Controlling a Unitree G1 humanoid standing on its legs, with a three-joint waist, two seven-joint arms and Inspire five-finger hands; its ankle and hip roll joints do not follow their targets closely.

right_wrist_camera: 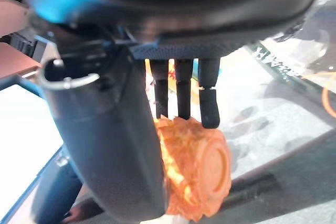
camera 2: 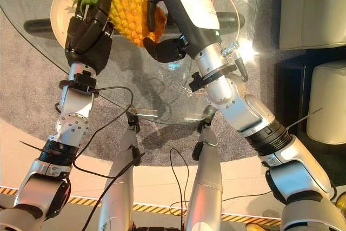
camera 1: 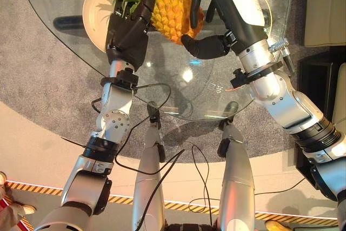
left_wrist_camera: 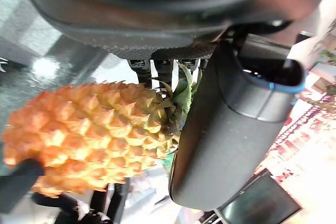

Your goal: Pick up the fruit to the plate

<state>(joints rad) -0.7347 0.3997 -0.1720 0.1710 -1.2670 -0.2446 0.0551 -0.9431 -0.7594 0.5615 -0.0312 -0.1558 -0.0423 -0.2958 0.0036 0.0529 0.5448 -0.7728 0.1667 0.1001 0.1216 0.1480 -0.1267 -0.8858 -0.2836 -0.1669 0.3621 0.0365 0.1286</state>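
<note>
A yellow-orange pineapple (camera 1: pixel 172 13) with a green crown is held lying sideways by my right hand above the round glass table (camera 1: pixel 178 93). My left hand (camera 1: pixel 128 30) is open at the crown end, not yet gripping the fruit (left_wrist_camera: pixel 89 135). From the right, my right hand (camera 1: pixel 238 4) clasps the base end (right_wrist_camera: pixel 202 169), fingers curled over the top and the thumb (camera 1: pixel 208 46) underneath. A cream plate (camera 1: pixel 93 10) lies on the glass at the back left. The leaves reach over the plate, while the fruit's body hangs to its right.
The glass table's front edge curves just beyond my forearms. Beige seats (camera 2: pixel 313 9) and a dark low unit (camera 1: pixel 316 66) stand to the right. A person's shoe (camera 1: pixel 12 201) shows at the lower left by a striped floor tape (camera 1: pixel 32 187).
</note>
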